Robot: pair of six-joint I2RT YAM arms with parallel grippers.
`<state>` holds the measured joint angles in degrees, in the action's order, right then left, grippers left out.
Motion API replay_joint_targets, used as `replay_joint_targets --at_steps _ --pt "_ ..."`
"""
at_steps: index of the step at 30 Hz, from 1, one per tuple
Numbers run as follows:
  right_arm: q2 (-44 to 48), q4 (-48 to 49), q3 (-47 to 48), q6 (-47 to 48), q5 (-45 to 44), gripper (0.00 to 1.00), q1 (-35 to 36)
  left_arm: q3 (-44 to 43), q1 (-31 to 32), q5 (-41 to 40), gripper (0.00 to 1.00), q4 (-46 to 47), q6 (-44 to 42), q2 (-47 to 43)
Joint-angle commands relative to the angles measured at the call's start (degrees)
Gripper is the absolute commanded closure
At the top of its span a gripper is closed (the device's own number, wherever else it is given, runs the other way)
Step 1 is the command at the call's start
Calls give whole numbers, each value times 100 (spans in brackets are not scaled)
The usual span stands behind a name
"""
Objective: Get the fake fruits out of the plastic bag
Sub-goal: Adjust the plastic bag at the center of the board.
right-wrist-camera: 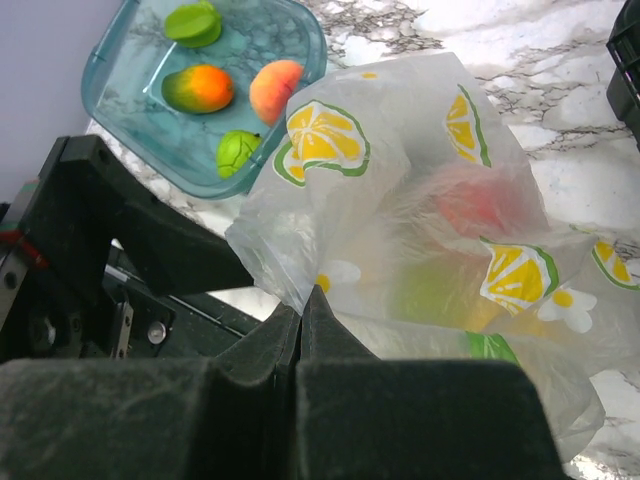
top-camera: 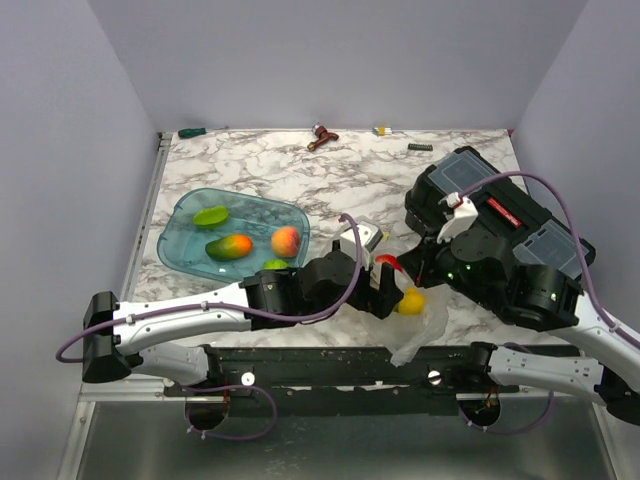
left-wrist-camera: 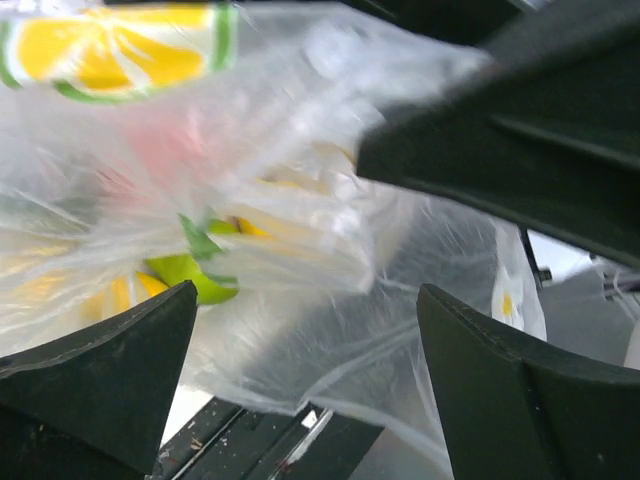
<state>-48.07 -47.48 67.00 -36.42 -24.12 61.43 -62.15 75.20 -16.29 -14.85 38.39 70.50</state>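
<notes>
Progress partial: four glossy plastic fruits [top-camera: 228,246] in translucent teal tray [top-camera: 250,218] by left edge; others inside crinkly clear bag [right-wrist-camera: 400,180]. Right claw [right-wrist-camera: 302,300] clamped on bag, left claw [left-wrist-camera: 308,300] open.

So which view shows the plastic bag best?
Right wrist: the plastic bag is nearly whole and sharp. Top external catches only a small pale part of it; left wrist gives a blurred close-up of its film.
</notes>
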Motion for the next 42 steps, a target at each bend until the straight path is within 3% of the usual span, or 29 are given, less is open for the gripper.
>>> replay_joint_targets --at_steps 1,6,7,10,13,14,15,16,20,23,26,31,38,42 --pt "234 149 -55 -91 -83 99 10 -625 -41 -753 9 -779 405 495" --pt "285 164 -54 -168 -19 99 20 -815 -272 -877 20 -1076 583 876" --pt "302 178 -83 -164 -35 99 19 -733 -345 -875 27 -961 536 893" --pt "296 65 -134 -171 -252 99 20 -754 -623 -645 62 -1073 338 973" --pt "232 -402 -122 -288 -901 99 18 -850 -891 -127 78 -1393 -362 914" --pt "204 -677 -105 -440 -1195 99 16 -845 -984 77 90 -1473 -716 846" --pt "175 -929 -85 -596 -1556 99 14 -815 -1075 369 97 -1495 -1117 769" --pt "146 -1222 -59 -796 -1847 99 15 -783 -1155 583 99 -1528 -1610 658" --pt "70 -1960 145 -1392 -2644 99 13 -1275 -1559 612 99 -2252 -2929 656" --pt "129 -1605 80 -1133 -2741 99 18 -1946 -1958 381 100 -2593 -3296 983" --pt "40 -1232 113 -888 -2929 99 15 -2522 -2218 382 100 -2415 -3367 1280" --pt "-307 -1539 665 -843 -3285 99 16 -3806 -2460 -117 100 -3067 -3175 2021" --pt "222 -830 181 -289 -2362 99 20 -3194 -2940 -948 93 -3514 -2669 2218" --pt "242 -290 -360 -32 -1435 99 22 -3132 -3161 -1118 76 -3720 -2456 2318"
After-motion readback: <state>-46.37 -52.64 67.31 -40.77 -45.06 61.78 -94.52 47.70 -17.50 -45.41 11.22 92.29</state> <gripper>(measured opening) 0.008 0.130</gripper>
